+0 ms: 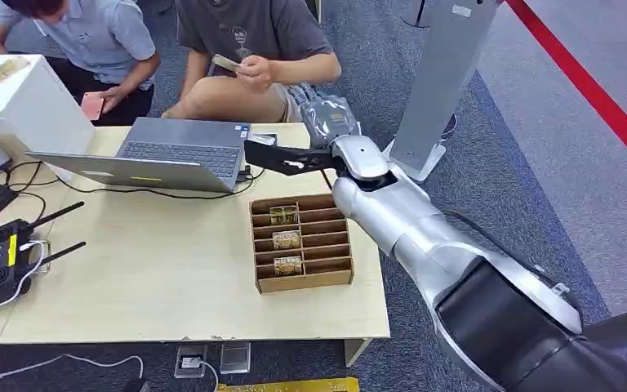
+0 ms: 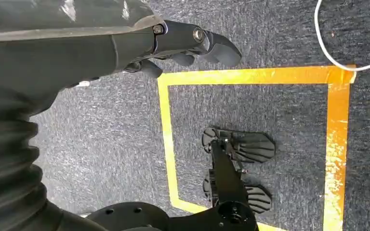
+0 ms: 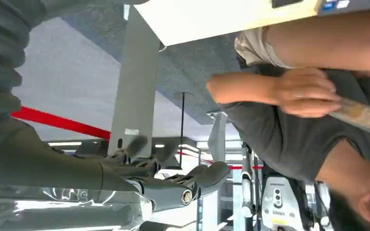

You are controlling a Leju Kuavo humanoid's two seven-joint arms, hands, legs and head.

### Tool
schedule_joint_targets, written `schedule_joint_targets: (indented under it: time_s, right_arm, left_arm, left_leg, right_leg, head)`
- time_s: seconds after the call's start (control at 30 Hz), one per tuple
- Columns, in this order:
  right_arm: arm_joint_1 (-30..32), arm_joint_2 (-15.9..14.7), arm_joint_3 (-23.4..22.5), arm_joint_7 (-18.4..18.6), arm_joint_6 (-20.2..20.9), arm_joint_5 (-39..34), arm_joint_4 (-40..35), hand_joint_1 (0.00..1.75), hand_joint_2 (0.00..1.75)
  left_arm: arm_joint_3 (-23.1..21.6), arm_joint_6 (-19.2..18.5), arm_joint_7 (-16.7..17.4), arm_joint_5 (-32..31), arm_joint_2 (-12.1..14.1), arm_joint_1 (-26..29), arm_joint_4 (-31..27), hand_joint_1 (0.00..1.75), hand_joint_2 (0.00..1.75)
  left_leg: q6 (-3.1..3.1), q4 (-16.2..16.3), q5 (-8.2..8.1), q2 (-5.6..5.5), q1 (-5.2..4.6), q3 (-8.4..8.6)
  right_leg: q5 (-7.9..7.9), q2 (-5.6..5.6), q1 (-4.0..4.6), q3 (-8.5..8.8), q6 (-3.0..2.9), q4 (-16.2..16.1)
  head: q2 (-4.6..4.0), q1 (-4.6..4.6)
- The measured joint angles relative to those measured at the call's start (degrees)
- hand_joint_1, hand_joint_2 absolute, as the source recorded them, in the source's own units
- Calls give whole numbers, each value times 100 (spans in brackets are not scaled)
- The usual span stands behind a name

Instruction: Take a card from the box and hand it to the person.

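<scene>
One card (image 1: 227,63) sits in the person's hand (image 1: 255,73), just beyond the empty, spread right hand (image 1: 326,114)

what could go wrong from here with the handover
The right hand stretches over the table's far edge with nothing in it, while the person's hand already holds a card. Pulling back carelessly, the arm could clip the laptop or the card box beneath it. It could also brush the person's knee, which is close.
</scene>
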Motion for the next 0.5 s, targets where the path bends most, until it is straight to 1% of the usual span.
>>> schedule_joint_targets:
  time_s: [0.1,0.13,0.23,0.3,0.33,0.37,0.47,0.5]
  right_arm:
    - [-38,-55,-173,-313,-302,-492,-11,0,175]
    - [-47,-111,-266,-484,-377,-737,-54,0,175]
    - [-30,-339,-591,-859,-402,-1377,-331,0,175]
    - [71,-545,-796,-933,-349,-1771,-641,0,175]
    - [197,-667,-936,-880,-275,-2046,-965,0,175]
    - [355,-816,-1047,-733,-167,-2287,-1317,0,175]
    - [1063,-1380,-1448,-221,258,-3046,-2713,0,175]
    - [1325,-1583,-1605,-117,383,-3239,-3169,0,175]
  left_arm:
    - [0,11,15,55,0,5,0,0,175]
    - [0,11,41,70,0,7,0,0,175]
    - [2,17,127,127,9,32,0,0,175]
    - [2,35,188,166,13,35,0,0,175]
    - [2,46,199,177,15,40,0,0,175]
    - [4,52,199,179,20,48,0,0,175]
    - [4,59,147,179,33,90,0,0,175]
    - [4,61,135,179,37,105,0,0,175]
  left_leg:
    - [0,2,0,0,0,2]
    - [0,2,0,0,0,2]
    - [0,3,0,0,0,2]
    - [0,6,0,0,0,11]
    - [1,6,-1,-1,0,11]
    - [1,7,-1,-2,0,16]
    - [2,8,-3,-7,0,16]
    - [3,8,-3,-9,-1,14]
  right_leg:
    - [0,0,0,0,0,-1]
    - [0,-1,0,1,0,-1]
    - [0,0,0,2,0,-1]
    - [0,0,0,6,1,-3]
    - [0,-4,0,12,1,-4]
    - [0,-4,0,10,1,-6]
    - [0,-9,0,19,2,-9]
    - [0,-9,0,17,2,-10]
  head:
    - [0,-2]
    - [0,-4]
    - [0,4]
    - [0,0]
    - [0,0]
    - [0,0]
    - [0,0]
    - [0,7]
